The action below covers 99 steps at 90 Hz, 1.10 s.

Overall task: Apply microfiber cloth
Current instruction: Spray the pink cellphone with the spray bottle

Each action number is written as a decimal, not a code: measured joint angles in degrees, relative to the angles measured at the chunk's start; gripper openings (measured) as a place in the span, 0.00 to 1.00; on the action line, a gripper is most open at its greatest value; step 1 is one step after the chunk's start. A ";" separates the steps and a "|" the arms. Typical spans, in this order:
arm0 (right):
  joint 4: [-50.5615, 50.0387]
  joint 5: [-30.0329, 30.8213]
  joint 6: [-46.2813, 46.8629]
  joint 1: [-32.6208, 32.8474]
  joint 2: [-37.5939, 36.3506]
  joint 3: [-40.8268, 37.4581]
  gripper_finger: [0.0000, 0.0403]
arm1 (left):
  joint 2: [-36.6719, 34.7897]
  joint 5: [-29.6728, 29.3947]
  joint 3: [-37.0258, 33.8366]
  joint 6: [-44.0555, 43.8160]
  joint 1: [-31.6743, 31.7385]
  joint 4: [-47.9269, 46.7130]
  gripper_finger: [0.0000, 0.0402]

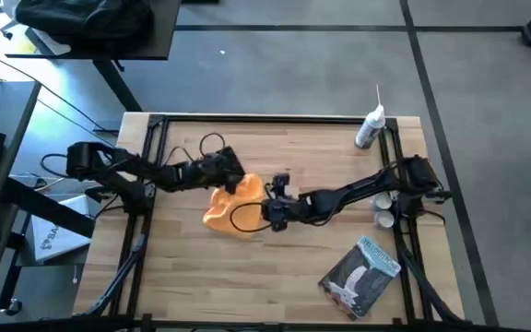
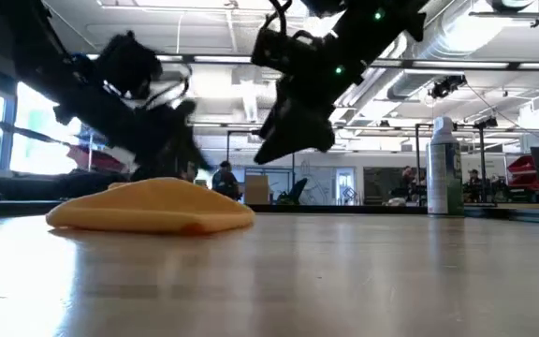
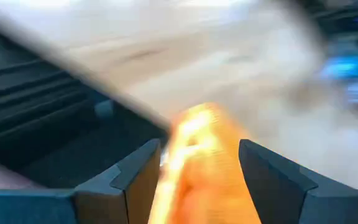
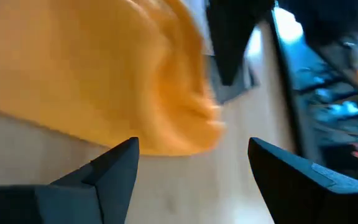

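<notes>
Just then both arms had their heads together over the middle of the wooden table [image 1: 275, 267]. The microfiber cloth [image 1: 231, 205] lay there in a loose orange-yellow heap, bunched rather than flat; from table height it showed as a low rounded mound [image 2: 152, 206] resting on the wood.

The left gripper [image 1: 233, 181] reached in from the left side and sat at the far upper edge of the cloth. Through its wrist camera the two dark fingers [image 3: 129, 180] stood apart with a ridge of orange fabric [image 3: 201, 168] running up between them. That view was smeared, so I could not tell whether the fingers were pinching the fabric or only straddling it.

The right gripper [image 1: 271, 210] came in from the right, low over the cloth's right edge. Its fingers [image 4: 114, 165] were spread wide, and the cloth [image 4: 86, 68] lay just beyond their tips on the bare wood, not between them. From table height this gripper [image 2: 288, 140] hung in the air above the surface, a little to the right of the mound.

Off toward the far right corner stood a white spray bottle [image 1: 370, 127], and a grey-blue printed packet [image 1: 361, 275] lay near the front right, well apart from the cloth.
</notes>
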 joint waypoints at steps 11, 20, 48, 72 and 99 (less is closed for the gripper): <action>-1.23 -1.19 0.22 -1.04 -0.07 0.00 0.67 | -1.57 -1.60 -0.04 2.37 -3.38 7.83 0.49; -2.88 -1.81 0.06 -1.49 -0.07 0.00 0.67 | -1.17 -6.99 0.04 5.49 -6.99 7.01 0.49; -5.75 -0.31 0.02 -1.73 0.02 0.00 0.67 | 4.28 -5.03 -0.05 0.62 -15.50 -4.06 0.49; -5.49 -2.44 0.02 -1.89 0.04 0.00 0.67 | -2.87 -1.04 0.22 -9.30 -16.31 -27.70 0.49; -3.50 -9.89 0.03 -3.89 0.04 0.00 0.67 | -23.38 -16.45 -0.02 -14.11 -16.31 -49.57 0.49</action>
